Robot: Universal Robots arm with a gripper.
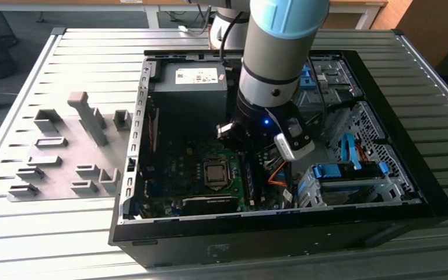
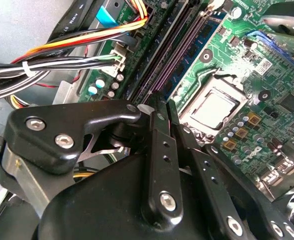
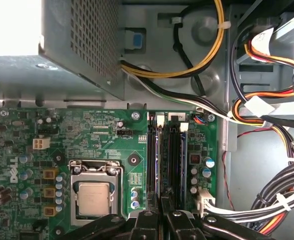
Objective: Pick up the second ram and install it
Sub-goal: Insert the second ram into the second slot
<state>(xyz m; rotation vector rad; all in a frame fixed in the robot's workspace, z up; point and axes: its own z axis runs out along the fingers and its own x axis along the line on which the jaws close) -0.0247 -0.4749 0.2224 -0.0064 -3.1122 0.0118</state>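
green motherboard (image 3: 112, 140) carries the cpu socket (image 3: 94, 192). beside it the ram (image 3: 160, 160) stands edge-up in a slot, its long axis running straight away from the gripper (image 3: 161, 198). the jaws are nearly closed, seemingly pinching the ram's near end. cables (image 3: 267, 115) lie beyond.

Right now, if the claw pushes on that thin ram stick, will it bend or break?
Probably stiff: the second ram is a flat board standing on edge on the motherboard, in line with the claw. It looks thin, so it is likely light. A sideways push might crack it, so it seems fragile.
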